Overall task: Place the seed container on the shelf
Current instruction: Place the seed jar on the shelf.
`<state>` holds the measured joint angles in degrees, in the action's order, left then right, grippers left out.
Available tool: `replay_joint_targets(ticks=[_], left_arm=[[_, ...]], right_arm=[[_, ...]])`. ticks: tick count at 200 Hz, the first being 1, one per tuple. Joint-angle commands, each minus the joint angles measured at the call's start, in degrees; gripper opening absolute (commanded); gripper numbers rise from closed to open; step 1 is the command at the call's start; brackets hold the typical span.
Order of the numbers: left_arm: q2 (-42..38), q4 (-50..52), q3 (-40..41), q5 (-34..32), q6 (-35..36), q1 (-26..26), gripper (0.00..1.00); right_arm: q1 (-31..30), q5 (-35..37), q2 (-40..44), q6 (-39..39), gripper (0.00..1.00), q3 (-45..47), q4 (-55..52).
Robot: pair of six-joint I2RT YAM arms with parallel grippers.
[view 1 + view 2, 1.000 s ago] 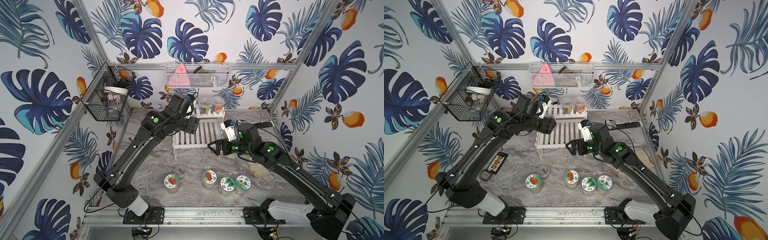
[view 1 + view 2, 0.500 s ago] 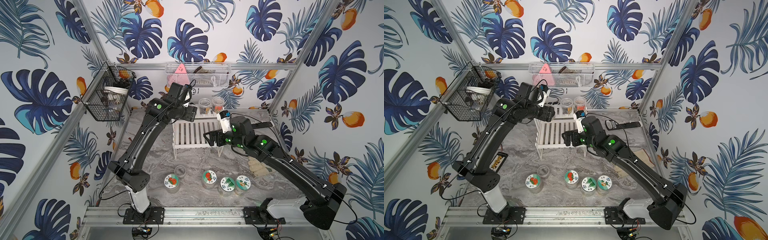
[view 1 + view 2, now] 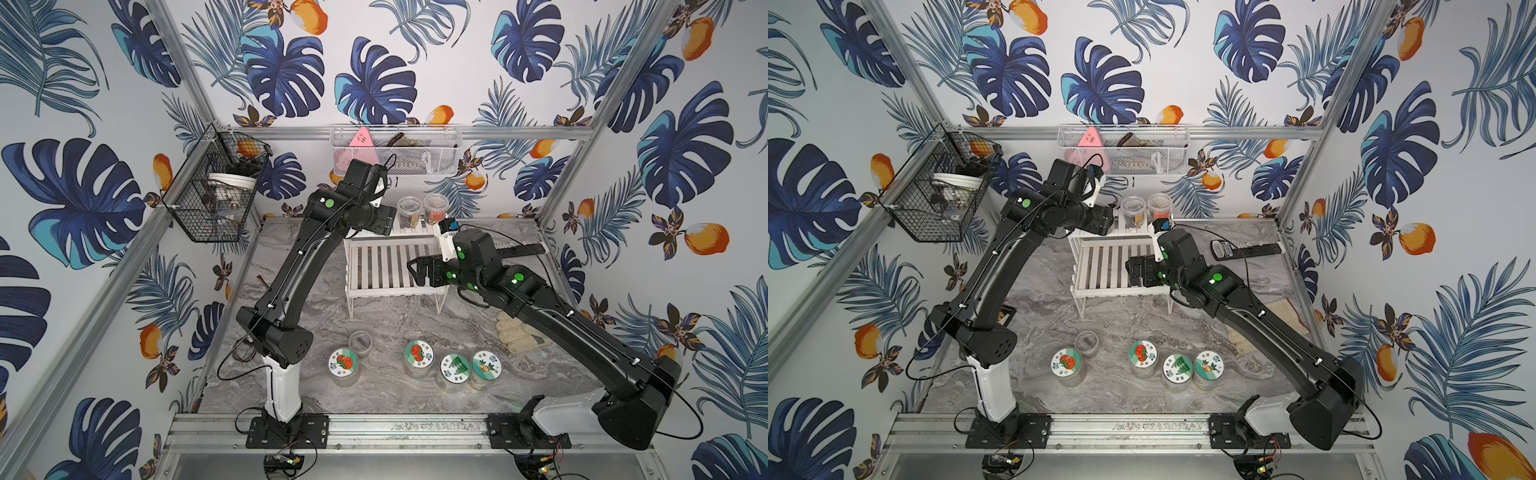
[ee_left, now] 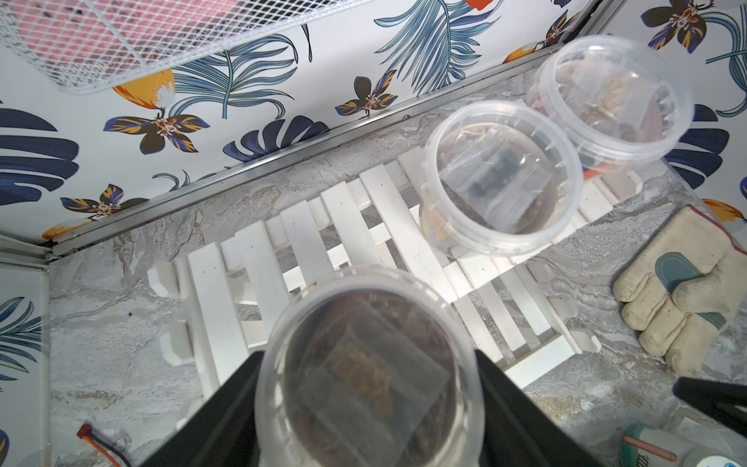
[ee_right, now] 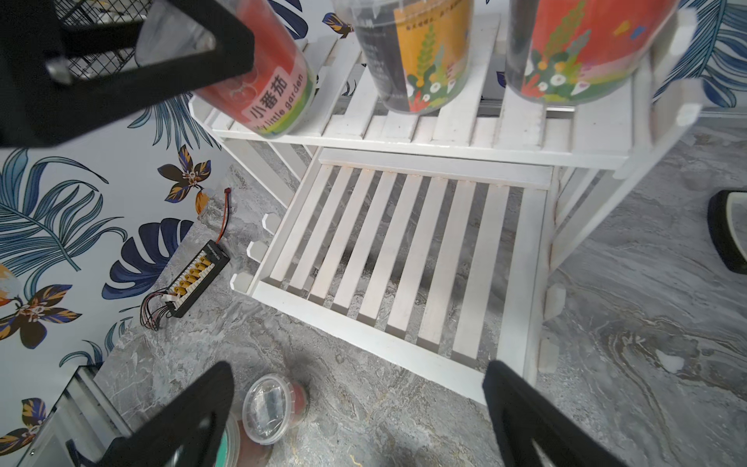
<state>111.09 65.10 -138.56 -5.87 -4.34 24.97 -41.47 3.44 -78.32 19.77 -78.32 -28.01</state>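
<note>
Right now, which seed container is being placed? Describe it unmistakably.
Find the white slatted shelf at the back. Two clear tubs stand on its upper tier; the seed container, at the tier's other end, alone sits in the left gripper.

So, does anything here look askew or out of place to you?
The seed container in the left gripper hangs tilted over the top tier's end of the shelf, while the two jars beside it stand upright. Nothing looks spilled.
</note>
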Motion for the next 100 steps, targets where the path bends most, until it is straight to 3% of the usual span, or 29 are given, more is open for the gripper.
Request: replay_joint_targets(ticks=[1, 100], left_arm=[[0.85, -1.46, -1.02, -1.4, 1.67, -0.25, 0.76], [3.74, -2.96, -2.26, -1.59, 2.75, -0.27, 0.75]], right_arm=[[-0.01, -0.78, 0.31, 1.72, 1.0, 0.83, 2.12], [-0.01, 0.17, 0.44, 3.14, 1.0, 3.27, 6.44]])
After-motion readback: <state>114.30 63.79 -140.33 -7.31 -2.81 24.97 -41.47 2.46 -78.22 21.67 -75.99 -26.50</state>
